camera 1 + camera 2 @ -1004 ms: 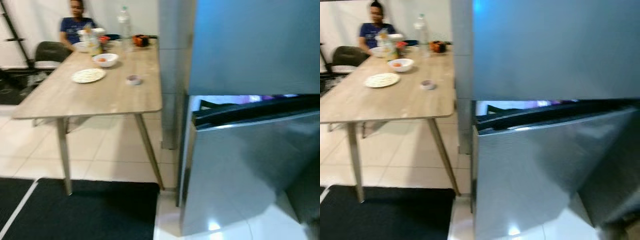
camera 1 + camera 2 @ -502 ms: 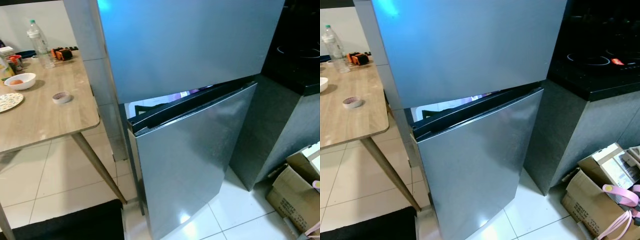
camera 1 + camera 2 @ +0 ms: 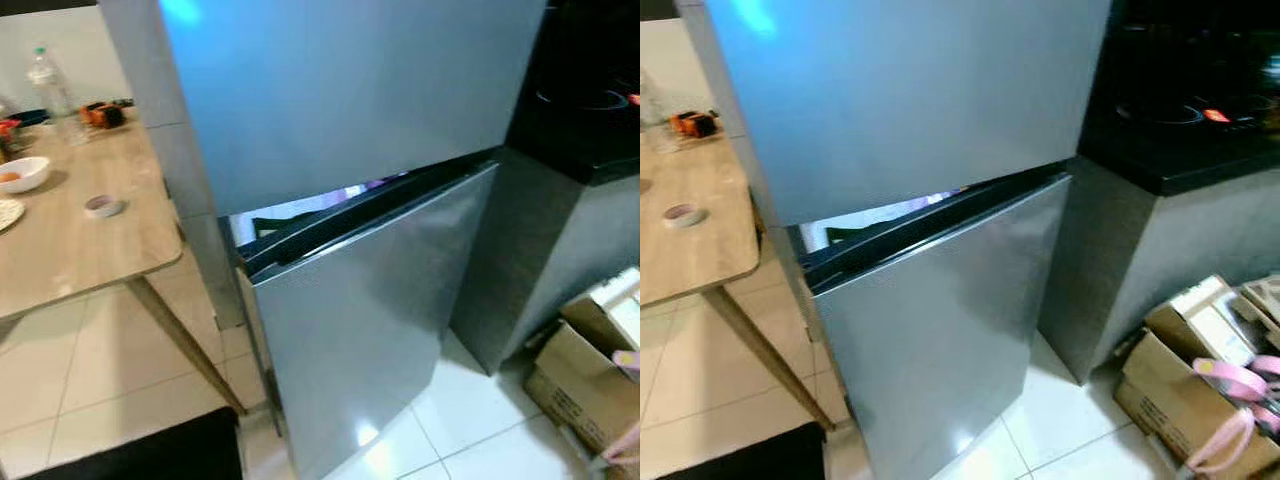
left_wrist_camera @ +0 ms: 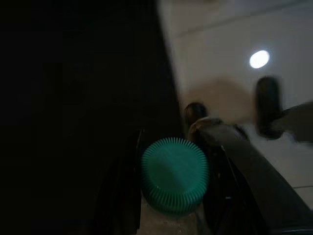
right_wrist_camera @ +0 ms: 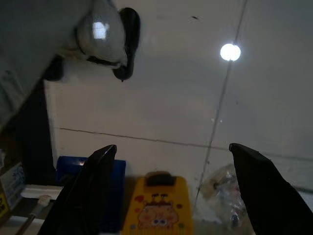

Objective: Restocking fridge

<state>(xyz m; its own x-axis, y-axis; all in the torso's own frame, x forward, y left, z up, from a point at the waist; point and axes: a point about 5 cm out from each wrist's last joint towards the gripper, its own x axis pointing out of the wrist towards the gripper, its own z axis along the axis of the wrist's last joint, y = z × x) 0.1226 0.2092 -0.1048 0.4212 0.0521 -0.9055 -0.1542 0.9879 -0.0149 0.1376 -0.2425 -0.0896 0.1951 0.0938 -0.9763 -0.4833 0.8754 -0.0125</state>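
The grey two-door fridge (image 3: pixel 340 90) stands right before me. Its lower door (image 3: pixel 370 320) hangs ajar, with a lit gap along its top edge. In the left wrist view my left gripper (image 4: pixel 173 193) is shut on a bottle with a ribbed green cap (image 4: pixel 174 175), over a dark mat and white tiles. In the right wrist view my right gripper (image 5: pixel 171 161) is open with nothing between its fingers, hanging above the tiled floor.
A wooden table (image 3: pixel 70 250) stands left of the fridge with a water bottle (image 3: pixel 45 80), a white bowl (image 3: pixel 20 172) and a tape roll (image 3: pixel 103 205). A black counter (image 3: pixel 1180 140) flanks the fridge's right side. Cardboard boxes (image 3: pixel 585 385) lie on the floor. A yellow pack (image 5: pixel 154 205) lies under the right gripper.
The camera has swung right, from the table with a seated person to the fridge, counter and boxes. The lower door stays ajar as before.
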